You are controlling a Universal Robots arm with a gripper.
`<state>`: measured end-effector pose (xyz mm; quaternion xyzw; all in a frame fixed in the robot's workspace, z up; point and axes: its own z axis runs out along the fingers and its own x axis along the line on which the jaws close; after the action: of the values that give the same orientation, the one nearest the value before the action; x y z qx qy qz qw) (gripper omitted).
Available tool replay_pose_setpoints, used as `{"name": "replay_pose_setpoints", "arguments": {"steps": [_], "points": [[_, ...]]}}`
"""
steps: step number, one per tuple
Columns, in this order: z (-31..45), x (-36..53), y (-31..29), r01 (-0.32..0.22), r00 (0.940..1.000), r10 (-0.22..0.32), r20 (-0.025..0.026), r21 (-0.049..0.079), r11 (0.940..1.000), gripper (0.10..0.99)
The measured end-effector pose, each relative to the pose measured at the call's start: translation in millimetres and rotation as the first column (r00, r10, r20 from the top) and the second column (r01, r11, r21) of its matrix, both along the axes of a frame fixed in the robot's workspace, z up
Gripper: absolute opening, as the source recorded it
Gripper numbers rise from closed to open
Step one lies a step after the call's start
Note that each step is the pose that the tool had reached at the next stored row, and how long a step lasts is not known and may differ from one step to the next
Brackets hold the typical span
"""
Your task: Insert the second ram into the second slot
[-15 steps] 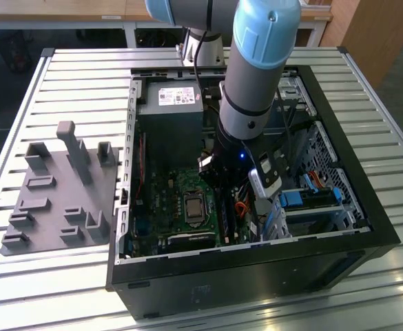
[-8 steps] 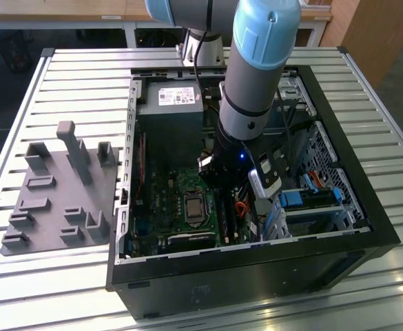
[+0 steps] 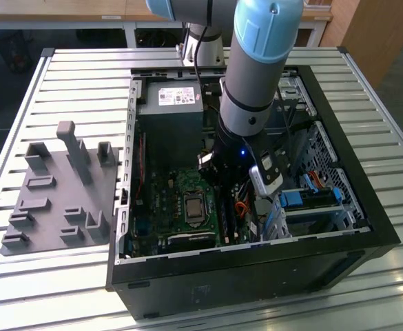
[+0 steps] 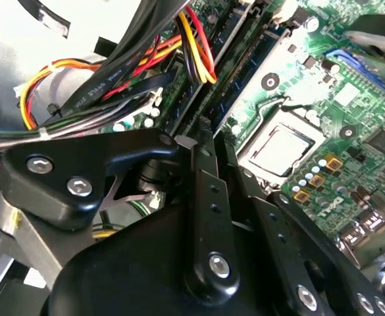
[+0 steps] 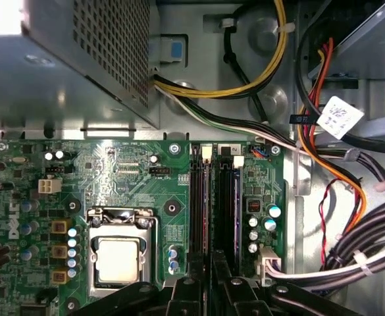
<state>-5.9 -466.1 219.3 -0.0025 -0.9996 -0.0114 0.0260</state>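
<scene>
The gripper (image 5: 208,289) hangs low inside the computer case (image 3: 366,227), straight over the 2 memory slots (image 5: 215,204) right of the processor (image 5: 118,259), but I cannot tell whether its jaws grip the memory stick.

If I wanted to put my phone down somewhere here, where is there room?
The slatted table lies bare in front of the grey fixture tray and the open computer case, and also beyond the tray. Inside the case it is crowded: the arm reaches down over the motherboard, and cable bundles fill the side beside the memory slots.
</scene>
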Motion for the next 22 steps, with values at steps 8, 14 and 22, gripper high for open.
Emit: {"name": "replay_pose_setpoints", "arguments": {"steps": [8,14,22], "points": [[10.3,0.0,0.0,0.000,1.0000,0.000,-0.0001,0.000,1.0000,0.192],[9.8,0.0,0.4,0.000,1.0000,0.000,0.0000,-0.005,1.0000,0.106],[4.3,0.0,0.4,0.000,1.0000,0.000,0.0001,-0.005,1.0000,0.106]]}}
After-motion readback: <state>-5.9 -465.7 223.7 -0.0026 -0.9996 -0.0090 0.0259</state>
